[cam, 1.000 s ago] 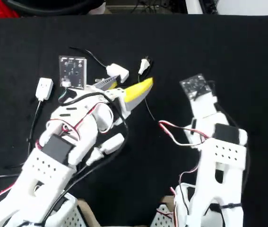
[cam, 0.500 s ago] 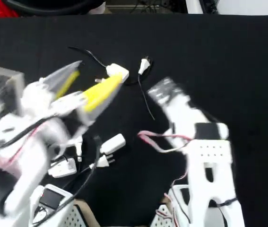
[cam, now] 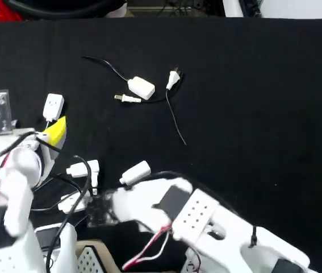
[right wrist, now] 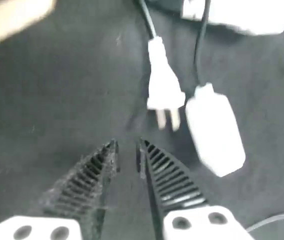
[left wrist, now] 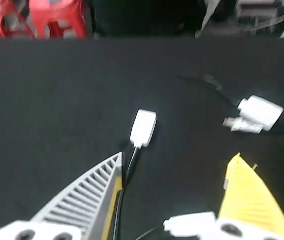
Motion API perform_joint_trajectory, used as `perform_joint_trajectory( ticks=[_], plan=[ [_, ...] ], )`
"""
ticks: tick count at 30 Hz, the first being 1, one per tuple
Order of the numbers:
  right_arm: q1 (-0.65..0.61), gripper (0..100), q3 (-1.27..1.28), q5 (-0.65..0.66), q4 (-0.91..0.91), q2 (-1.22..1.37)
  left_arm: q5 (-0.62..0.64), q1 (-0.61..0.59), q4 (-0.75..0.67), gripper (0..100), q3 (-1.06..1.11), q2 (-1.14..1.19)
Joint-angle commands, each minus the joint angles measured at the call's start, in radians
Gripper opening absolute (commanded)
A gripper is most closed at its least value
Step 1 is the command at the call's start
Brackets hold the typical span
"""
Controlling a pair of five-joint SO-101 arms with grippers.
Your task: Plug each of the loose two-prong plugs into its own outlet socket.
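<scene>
- Both arms have swung over since a second ago: the left arm has pulled back from the middle of the table to its left edge, and the right arm has come across from the right side to the near edge, left of centre.
- The black table carries several white pieces on thin dark cords.
- The left gripper hangs over the left side with its grey and yellow fingers spread wide apart and nothing between them. A corded socket lies just ahead of it.
- The right gripper hovers low over the cloth. Its fingers are drawn close with only a slim gap, and they grip nothing.
- A near socket block lies just ahead of the right gripper, off to one side.
- A near plug lies right beside that block, with its two prongs pointing back at the fingertips, close but not touching.
- A far socket block sits towards the back of the table, with a loose plug just beside it.
- Another plug lies near that pair on its own black cord.
</scene>
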Motion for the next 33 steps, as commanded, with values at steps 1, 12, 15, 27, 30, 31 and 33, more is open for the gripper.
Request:
perform_joint_trajectory(
  ticks=[1, 12, 15, 27, 30, 31, 33],
  plan=[
    [-0.040, 6.4, 0.002, 0.002, -0.120, -0.013, -0.008, -0.013, -0.071, 32, 0.081, -0.002],
    [-0.040, 6.4, 0.061, -0.048, -0.298, -0.012, 0.175, -0.022, -0.078, 32, 0.105, -0.003],
    [-0.040, 6.4, 0.119, -0.046, -0.361, -0.012, 0.221, -0.091, -0.112, 32, 0.104, -0.003],
    [-0.040, 13.8, 0.039, -0.041, -0.443, 0.205, 0.233, -0.096, -0.176, 32, 0.101, -0.003],
    [-0.037, 13.8, -0.008, -0.018, -0.460, 0.335, 0.233, -0.093, -0.176, 32, 0.101, -0.003],
    [-0.034, 13.8, -0.025, -0.008, -0.460, 0.361, 0.233, -0.093, -0.176, 32, 0.102, -0.003],
    [-0.034, 13.8, -0.050, 0.006, -0.456, 0.392, 0.233, -0.093, -0.176, 32, 0.107, -0.003]
  ],
)
